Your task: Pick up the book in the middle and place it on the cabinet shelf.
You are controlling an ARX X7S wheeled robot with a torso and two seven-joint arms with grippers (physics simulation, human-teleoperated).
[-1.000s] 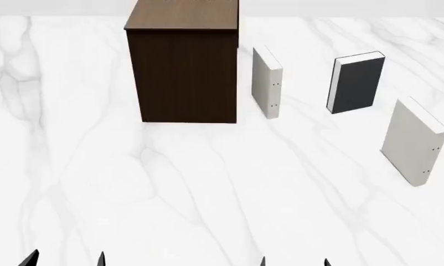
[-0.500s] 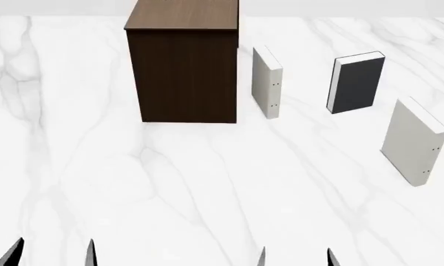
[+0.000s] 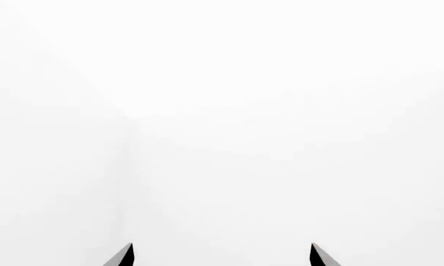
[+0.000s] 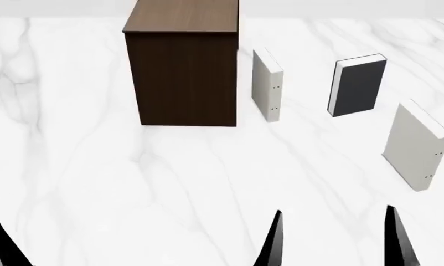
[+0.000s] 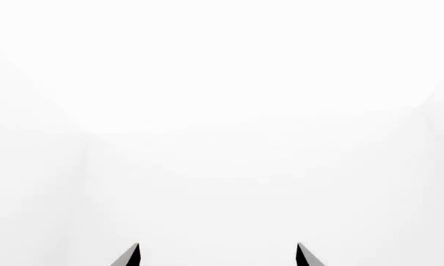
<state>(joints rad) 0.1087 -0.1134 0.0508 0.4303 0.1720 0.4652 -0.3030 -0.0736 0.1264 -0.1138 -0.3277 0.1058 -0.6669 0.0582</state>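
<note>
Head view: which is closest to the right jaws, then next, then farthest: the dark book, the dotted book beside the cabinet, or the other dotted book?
From the right gripper:
1. Right-hand dotted book, nearest, far right.
2. Dark book, farther back.
3. Dotted book beside the cabinet, farthest, though close to the dark book.

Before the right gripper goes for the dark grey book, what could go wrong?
The upright dark grey hardback book stands between two upright pale dotted books. The right gripper, open and raised, could clip the nearer pale one and topple it. A push may tip the grey book too. The tall dark brown wooden cabinet demands a high lift.
</note>
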